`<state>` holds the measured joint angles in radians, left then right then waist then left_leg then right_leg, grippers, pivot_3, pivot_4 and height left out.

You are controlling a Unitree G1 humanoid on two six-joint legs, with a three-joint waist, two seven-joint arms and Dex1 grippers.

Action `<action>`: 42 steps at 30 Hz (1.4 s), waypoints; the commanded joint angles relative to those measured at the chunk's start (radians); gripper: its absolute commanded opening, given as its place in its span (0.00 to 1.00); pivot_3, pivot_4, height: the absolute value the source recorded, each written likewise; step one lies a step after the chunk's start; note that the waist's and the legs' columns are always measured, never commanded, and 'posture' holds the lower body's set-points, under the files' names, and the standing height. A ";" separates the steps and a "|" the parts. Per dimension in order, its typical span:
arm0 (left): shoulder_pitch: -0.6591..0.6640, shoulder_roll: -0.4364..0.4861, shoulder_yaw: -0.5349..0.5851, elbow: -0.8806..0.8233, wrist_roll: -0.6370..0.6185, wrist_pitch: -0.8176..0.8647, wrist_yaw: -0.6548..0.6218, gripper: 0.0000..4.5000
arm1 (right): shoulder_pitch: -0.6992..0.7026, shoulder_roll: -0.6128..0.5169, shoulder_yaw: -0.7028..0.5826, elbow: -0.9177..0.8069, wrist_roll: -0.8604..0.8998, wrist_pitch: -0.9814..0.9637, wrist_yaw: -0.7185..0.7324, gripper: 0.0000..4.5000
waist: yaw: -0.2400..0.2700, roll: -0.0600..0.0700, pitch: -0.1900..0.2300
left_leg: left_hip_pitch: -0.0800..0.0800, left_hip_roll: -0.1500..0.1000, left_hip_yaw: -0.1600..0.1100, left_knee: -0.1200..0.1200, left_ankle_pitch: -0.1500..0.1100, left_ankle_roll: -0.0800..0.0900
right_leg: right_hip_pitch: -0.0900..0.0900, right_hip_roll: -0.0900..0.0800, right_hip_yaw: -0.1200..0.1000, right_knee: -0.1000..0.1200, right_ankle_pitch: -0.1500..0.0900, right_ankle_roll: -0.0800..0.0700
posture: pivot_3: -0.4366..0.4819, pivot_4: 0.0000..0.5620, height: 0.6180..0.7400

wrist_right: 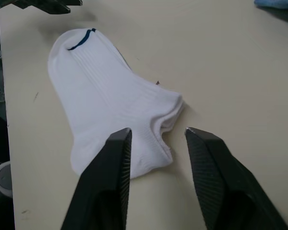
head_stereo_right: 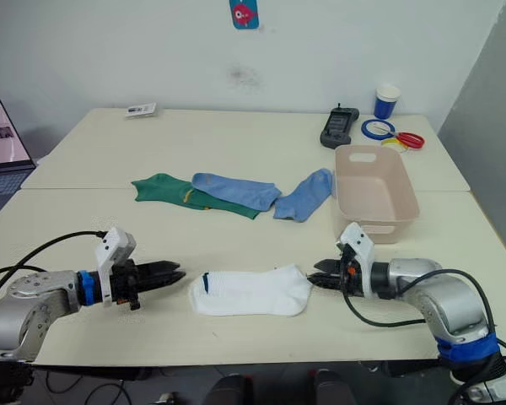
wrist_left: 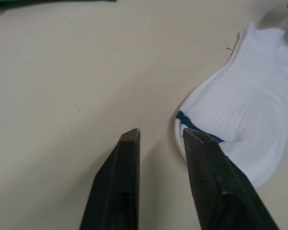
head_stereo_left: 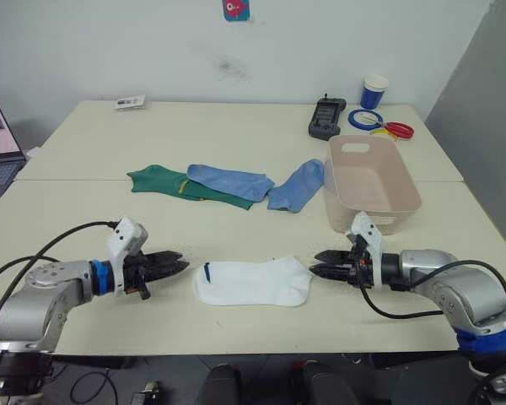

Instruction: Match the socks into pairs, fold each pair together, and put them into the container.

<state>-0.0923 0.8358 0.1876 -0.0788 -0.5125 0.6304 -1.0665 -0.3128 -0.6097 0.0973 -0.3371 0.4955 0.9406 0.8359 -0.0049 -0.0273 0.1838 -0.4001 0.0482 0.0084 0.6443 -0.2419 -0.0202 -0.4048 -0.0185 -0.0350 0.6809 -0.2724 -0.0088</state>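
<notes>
Flanking the white pair (head_stereo_left: 253, 283) near the desk's front edge, left claw (head_stereo_left: 170, 267) and right claw (head_stereo_left: 325, 265) gape slightly, empty; pinch both layers squarely.

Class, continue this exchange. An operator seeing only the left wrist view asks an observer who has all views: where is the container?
Observer: The container stands on the robot's right, beyond the right gripper.
Operator: Anything in it?
Observer: No, it looks empty.
Operator: What is the right gripper doing?
Observer: It is open, pointing at the far end of the white sock that you see.
</notes>
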 commanded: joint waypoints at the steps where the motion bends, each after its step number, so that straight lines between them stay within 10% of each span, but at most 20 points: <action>1: 0.027 -0.023 -0.001 -0.072 -0.020 0.034 0.042 0.63 | 0.002 0.034 0.013 -0.029 0.034 0.070 -0.048 0.71 | 0.000 0.000 0.000 | 0.000 0.000 0.000 0.000 0.000 0.000 | 0.000 0.000 0.000 0.000 0.000 0.000 | 0.48 0.27 1.00; 10: 0.063 -0.057 -0.063 -0.083 0.015 0.052 0.090 0.70 | -0.016 0.081 0.074 -0.009 0.043 0.129 -0.078 0.80 | 0.000 0.000 0.000 | 0.000 -0.001 0.000 0.000 0.000 0.000 | 0.000 0.000 0.001 0.000 0.000 0.000 | 0.48 0.27 1.00; 22: 0.089 -0.080 -0.020 -0.169 -0.085 0.138 0.106 0.00 | -0.055 0.102 0.053 0.025 0.082 0.164 -0.068 0.00 | 0.000 0.000 0.000 | 0.000 0.000 -0.001 0.000 0.000 0.000 | 0.000 0.000 0.000 0.000 0.000 0.000 | 0.48 0.27 1.00; 42: 0.156 -0.130 0.012 -0.316 -0.164 0.246 0.330 0.00 | -0.133 -0.037 0.081 0.131 0.117 0.159 0.059 0.00 | 0.000 0.000 0.000 | 0.000 -0.001 -0.002 0.000 0.000 0.000 | 0.000 0.005 0.000 0.000 0.000 0.000 | 0.48 0.27 1.00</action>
<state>0.0708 0.6865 0.1923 -0.3994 -0.6892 0.8948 -0.7305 -0.4333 -0.6349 0.1861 -0.1884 0.6035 1.1010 0.8821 -0.0053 -0.0274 0.1837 -0.4004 0.0474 0.0059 0.6441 -0.2420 -0.0200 -0.4047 -0.0140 -0.0342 0.6805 -0.2724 -0.0089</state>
